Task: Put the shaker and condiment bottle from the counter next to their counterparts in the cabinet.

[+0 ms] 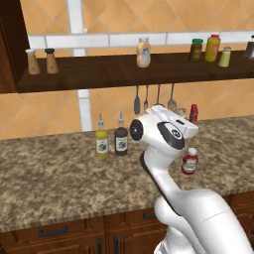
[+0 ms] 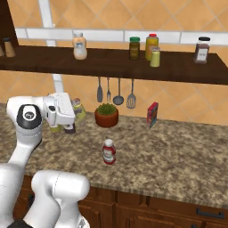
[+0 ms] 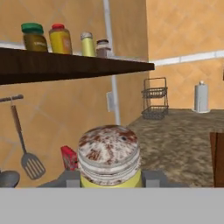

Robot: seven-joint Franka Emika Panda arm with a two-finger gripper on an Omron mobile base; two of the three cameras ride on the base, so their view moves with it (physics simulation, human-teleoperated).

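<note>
Hand view shows us the cabinet (image 3: 65,65) as a dark shelf running across the upper left, well above what we carry. Below it in the base views stretches the speckled granite counter (image 1: 54,173), and our arm rises over its front edge with the hand level, between worktop and shelf.

Our gripper (image 3: 110,180) is clamped on the shaker (image 3: 109,159): the greyish, rust-flecked top fills the lower middle of the hand view, with a sliver of yellow-green body below it and a grey finger pad pressed against each side. In the right base view the same shaker (image 2: 79,111) pokes out just past the hand, off the counter.

The condiment bottle (image 2: 109,152), red with a white cap, stands upright on the counter, well apart from the gripper, lower and nearer the front edge; in the left base view it sits just right of our arm.

Up on the shelf, the matching shaker (image 2: 155,57) stands just beside a yellow red-capped bottle (image 2: 151,46) and a green-lidded jar (image 2: 134,48), while the tan-filled bottle (image 2: 79,46) stands alone further left.

On the counter behind us we also see a potted plant (image 2: 106,115) and a small red box (image 2: 152,114).
</note>
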